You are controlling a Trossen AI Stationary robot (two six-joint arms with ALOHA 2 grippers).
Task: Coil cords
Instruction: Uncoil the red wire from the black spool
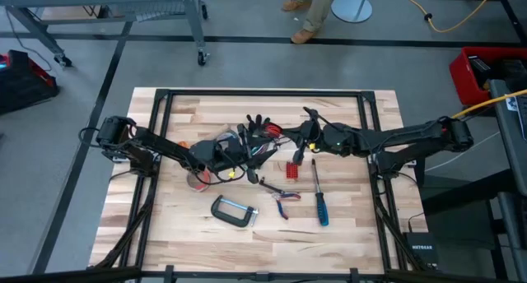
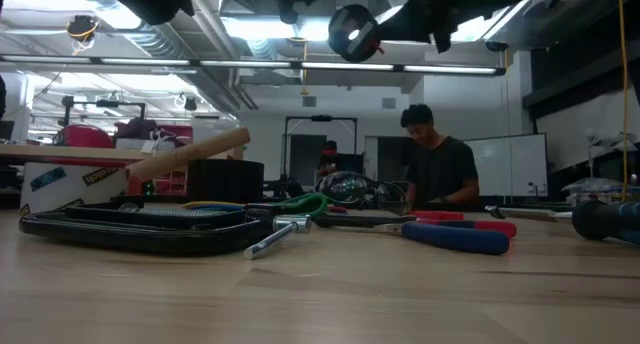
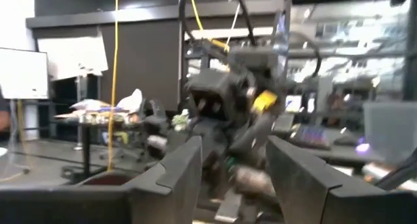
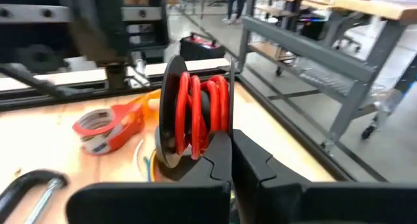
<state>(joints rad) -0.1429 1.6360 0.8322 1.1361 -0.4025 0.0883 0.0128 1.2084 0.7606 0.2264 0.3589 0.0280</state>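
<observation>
1. Black left arm reaches from the table's [image 1: 165, 242] left edge toward the middle; the left gripper [image 1: 236, 155] stands open, holding nothing, beside the tangled cords [image 1: 247, 155] there.
2. Judged step: winding is under way. Next, the left gripper probably needs to catch a loose cord.
3. The right arm stretches from the right edge; the right gripper [image 4: 225, 152] pinches a spool of red cord [image 4: 195, 116] above the table's middle.

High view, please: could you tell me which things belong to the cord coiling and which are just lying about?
Job: red cord spool, in the right gripper; cord tangle, by the open left gripper.
Lying about: C-clamp, pliers, screwdriver, orange tape roll.
</observation>
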